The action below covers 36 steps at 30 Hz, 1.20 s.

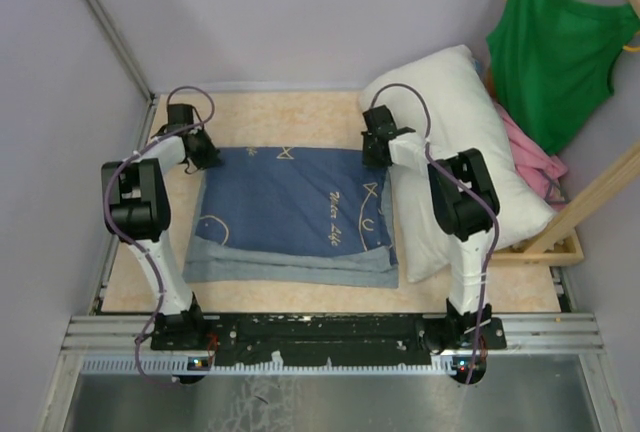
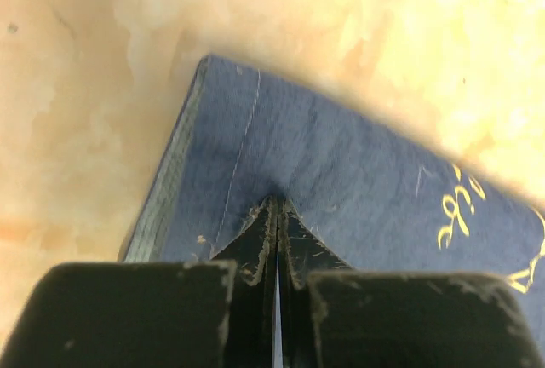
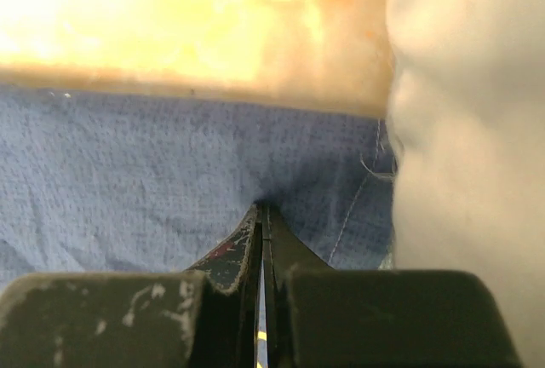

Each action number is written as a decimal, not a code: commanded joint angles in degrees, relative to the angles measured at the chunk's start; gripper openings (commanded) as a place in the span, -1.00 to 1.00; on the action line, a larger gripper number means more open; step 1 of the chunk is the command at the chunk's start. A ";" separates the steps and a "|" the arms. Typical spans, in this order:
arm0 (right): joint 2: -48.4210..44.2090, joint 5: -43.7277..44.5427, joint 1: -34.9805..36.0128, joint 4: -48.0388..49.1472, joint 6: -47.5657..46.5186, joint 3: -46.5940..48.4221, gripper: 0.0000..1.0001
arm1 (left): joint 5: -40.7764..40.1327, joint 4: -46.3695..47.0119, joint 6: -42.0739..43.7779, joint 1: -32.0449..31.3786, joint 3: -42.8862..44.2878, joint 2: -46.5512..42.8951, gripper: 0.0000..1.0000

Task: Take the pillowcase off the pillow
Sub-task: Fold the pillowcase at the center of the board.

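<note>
The pillowcase point(image 1: 290, 212) lies flat on the table, dark denim blue face with pale marks up, and a paler blue layer shows along its near edge. The plump white pillow point(image 1: 470, 142) lies apart, to its right, tilted against the back corner. My left gripper point(image 1: 205, 152) sits at the pillowcase's far left corner, shut, pinching the blue cloth point(image 2: 358, 163), which puckers at the gripper tips point(image 2: 277, 202). At the far right corner my right gripper point(image 1: 372, 147) is also shut on the cloth point(image 3: 153, 163), which bunches at its tips point(image 3: 261, 208), with the pillow point(image 3: 468, 129) close beside it.
A green tank top point(image 1: 555, 42) hangs on a hanger at the back right. A pink garment point(image 1: 530, 157) lies behind the pillow. A wooden frame point(image 1: 585, 202) stands at the right edge. Grey walls close in the beige table point(image 1: 300, 117) on three sides.
</note>
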 commanded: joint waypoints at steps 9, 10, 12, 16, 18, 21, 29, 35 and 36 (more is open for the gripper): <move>24.13 -4.06 0.13 -9.43 -3.22 33.87 -1.00 | -6.35 -2.75 -6.60 3.99 13.43 14.26 -1.00; 27.03 -4.38 0.13 -11.83 -3.97 39.12 -1.00 | -6.08 -3.47 -6.69 4.18 15.75 15.78 -1.00; 33.18 -5.12 -0.08 -15.80 -5.37 48.83 -1.00 | -4.87 -4.95 -6.75 4.29 20.46 18.72 -1.00; 36.51 -6.87 -1.34 -18.84 -6.00 59.48 -1.00 | 0.32 -8.14 -4.89 4.02 28.32 21.88 -1.00; 32.35 -7.94 -1.57 -18.65 -6.14 57.61 -1.00 | -1.28 -8.73 -3.28 3.15 28.28 18.57 -1.00; 19.58 -6.88 -0.60 -13.06 -6.43 43.11 -1.00 | -7.24 -9.22 -1.72 0.23 24.12 9.89 -1.00; -5.87 -3.36 5.84 -1.90 -7.75 12.43 -0.64 | -13.97 -11.00 2.70 -11.47 6.09 -7.66 -0.42; -17.44 -5.39 10.52 4.31 -7.34 -10.20 0.09 | -10.11 -7.28 1.59 -14.57 -14.99 -19.39 0.35; -18.78 -5.42 11.87 5.41 -7.61 -12.75 0.10 | -8.63 -6.20 1.31 -14.86 -17.80 -21.09 0.39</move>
